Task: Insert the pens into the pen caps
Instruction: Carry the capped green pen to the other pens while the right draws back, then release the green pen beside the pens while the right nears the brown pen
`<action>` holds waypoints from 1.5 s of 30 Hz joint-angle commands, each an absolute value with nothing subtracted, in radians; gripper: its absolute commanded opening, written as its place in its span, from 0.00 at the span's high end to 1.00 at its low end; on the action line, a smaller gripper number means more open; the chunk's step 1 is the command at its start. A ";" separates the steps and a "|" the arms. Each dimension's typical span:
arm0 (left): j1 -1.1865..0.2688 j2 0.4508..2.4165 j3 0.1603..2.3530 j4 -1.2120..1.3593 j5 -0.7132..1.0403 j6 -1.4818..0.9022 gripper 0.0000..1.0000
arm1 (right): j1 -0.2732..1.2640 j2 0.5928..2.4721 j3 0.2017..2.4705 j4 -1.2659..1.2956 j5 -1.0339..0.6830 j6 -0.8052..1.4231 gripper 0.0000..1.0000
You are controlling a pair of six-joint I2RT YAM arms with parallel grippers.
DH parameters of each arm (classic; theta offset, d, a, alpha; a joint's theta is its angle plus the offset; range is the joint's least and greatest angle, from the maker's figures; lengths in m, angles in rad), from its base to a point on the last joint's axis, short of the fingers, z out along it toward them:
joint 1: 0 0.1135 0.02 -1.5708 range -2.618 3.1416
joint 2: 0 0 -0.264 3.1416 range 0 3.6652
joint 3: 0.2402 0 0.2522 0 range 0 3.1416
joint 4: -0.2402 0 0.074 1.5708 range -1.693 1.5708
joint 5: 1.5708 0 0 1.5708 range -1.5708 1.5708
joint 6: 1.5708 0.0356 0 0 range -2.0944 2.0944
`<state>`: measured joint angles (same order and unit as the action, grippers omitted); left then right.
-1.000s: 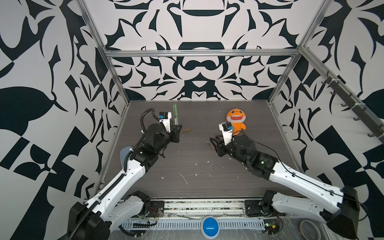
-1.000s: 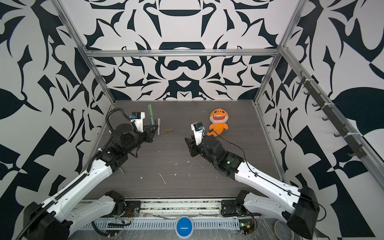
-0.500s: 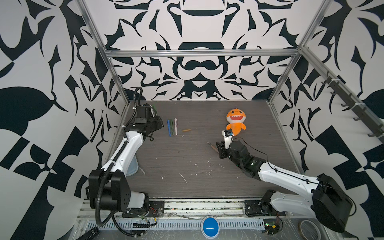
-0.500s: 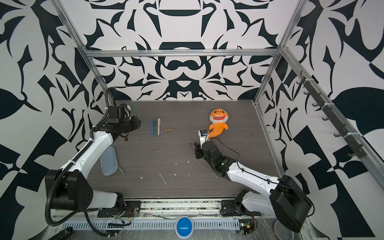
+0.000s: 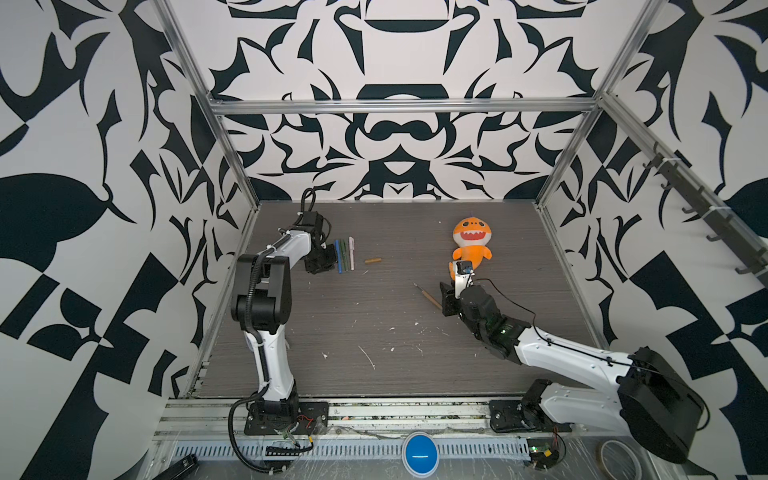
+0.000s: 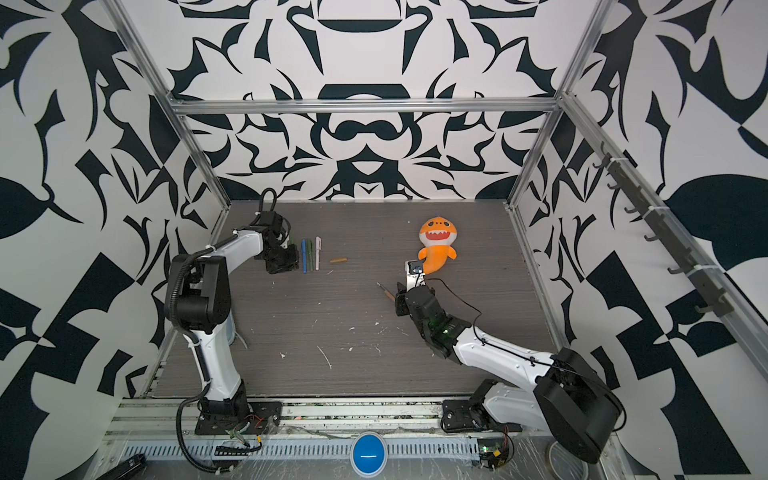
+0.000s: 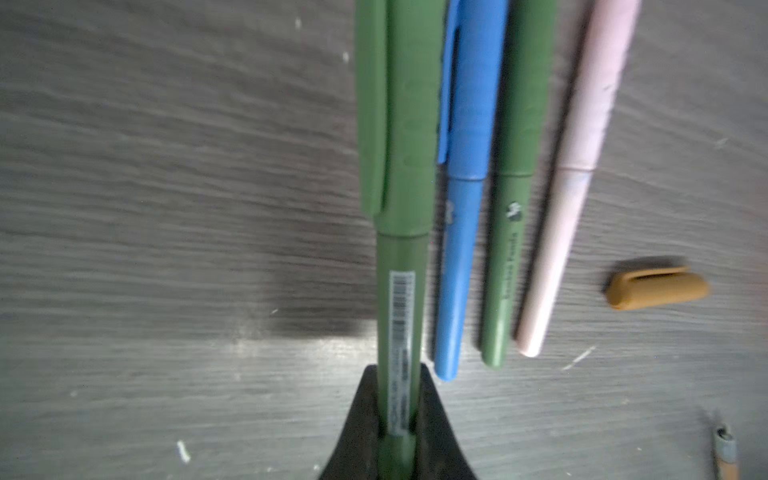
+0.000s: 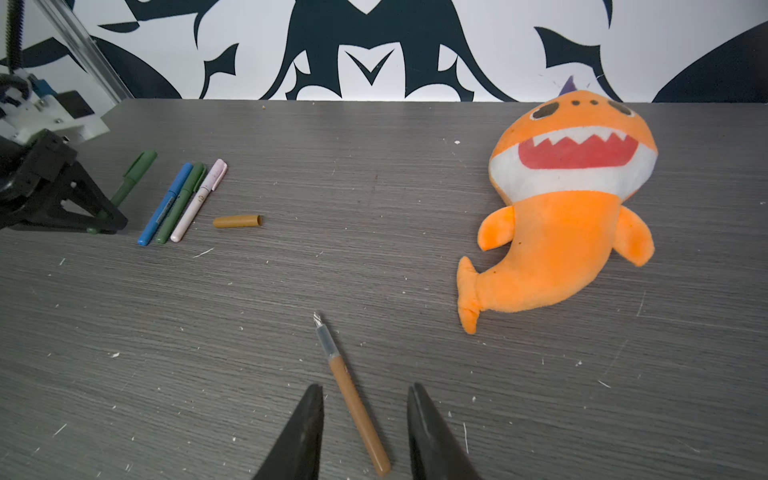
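Left claw [image 7: 397,374]: clamped on the tail of the green pen [image 7: 401,249], cap on.
Change, left: a second ago this pen stood upright, raised over the table. It now lies low and flat, pointing away from the claw.
Row: blue pen [image 7: 461,249], other green pen [image 7: 511,249] and pink pen [image 7: 569,208], all capped, lie just beside the held pen on one side of the left claw.
Right claw [image 8: 365,385]: jaws apart, held well above the table, with the brown pen [image 8: 353,395] lying below and ahead.
Change, right: the arm has come down nearer this pen.
Brown pen: uncapped, with its nib ahead of the claw tips.
Cap [image 5: 372,260]: loose, well apart from the right claw, nearer the left.
Meaning: four pens look done, and the brown pen and cap are probably the last pair.
Left wrist view only: barcode label, seated caps, the grip itself.
Right wrist view: bare nib, daylight between the jaws, and the shark [image 8: 561,208] off to one side.
Top views only: the spread between the two claws. The jaws are too small to read there.
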<state>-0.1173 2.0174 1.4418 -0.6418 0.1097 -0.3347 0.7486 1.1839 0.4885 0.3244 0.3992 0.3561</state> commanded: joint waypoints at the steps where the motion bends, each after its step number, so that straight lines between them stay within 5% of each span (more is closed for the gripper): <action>1: -0.115 2.020 1.472 -0.703 0.103 -0.306 1.00 | 0.749 1.190 0.504 0.359 0.414 0.364 0.63; 19: -0.115 2.106 1.535 -0.748 0.120 -0.275 0.83 | 0.749 1.204 0.515 0.348 0.380 0.368 0.63; 25: -0.115 2.065 1.531 -0.749 0.133 -0.271 0.69 | 0.749 1.207 0.518 0.344 0.375 0.368 0.63; 31: -0.123 1.966 1.527 -0.747 0.116 -0.290 0.67 | 0.749 1.198 0.519 0.339 0.377 0.365 0.63; 37: -0.225 1.910 1.566 -0.697 0.095 -0.310 0.61 | 0.749 1.198 0.522 0.333 0.375 0.365 0.63; 45: -0.375 2.146 1.829 -0.732 0.118 -0.300 0.61 | 0.749 1.206 0.526 0.326 0.384 0.358 0.58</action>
